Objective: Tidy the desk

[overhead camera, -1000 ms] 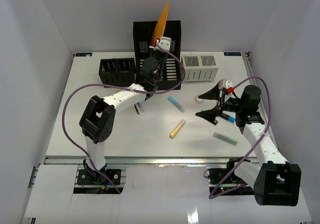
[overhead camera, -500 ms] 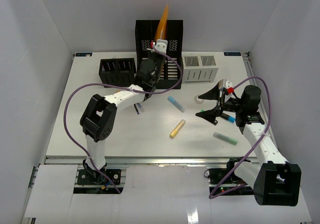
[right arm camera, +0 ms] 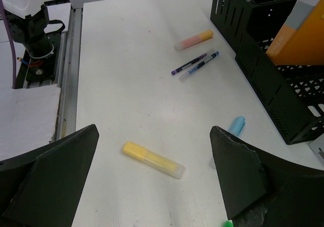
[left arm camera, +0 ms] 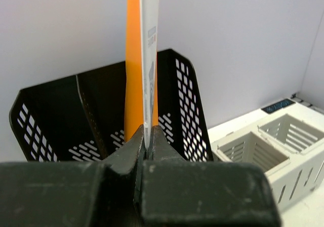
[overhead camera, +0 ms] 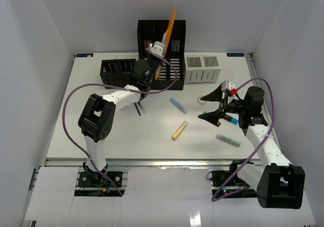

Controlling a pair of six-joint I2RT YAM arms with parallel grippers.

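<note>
On the white desk (overhead camera: 101, 131), my left gripper (overhead camera: 161, 60) is shut on a thin orange folder (overhead camera: 169, 27) with a white cover. It holds the folder upright inside the black mesh file holder (overhead camera: 177, 40) at the back. In the left wrist view the jaws (left arm camera: 146, 136) pinch the folder's (left arm camera: 134, 60) lower edge in front of the file holder (left arm camera: 50, 110). My right gripper (overhead camera: 211, 105) is open and empty above the desk's right middle. In the right wrist view a yellow highlighter (right arm camera: 153, 159) lies between its fingers (right arm camera: 243, 176).
A black organizer (overhead camera: 119, 71) and a white organizer (overhead camera: 202, 68) flank the file holder. On the desk lie a yellow highlighter (overhead camera: 179, 130), a blue highlighter (overhead camera: 177, 105), a green highlighter (overhead camera: 228, 140), a blue marker (overhead camera: 232, 120), two pens (right arm camera: 195, 64), a pink highlighter (right arm camera: 194, 39) and a tape ring (overhead camera: 202, 101).
My left gripper has moved down and to the left, bringing the orange folder lower into the file holder and tilting it more to the right. The right arm has hardly moved.
</note>
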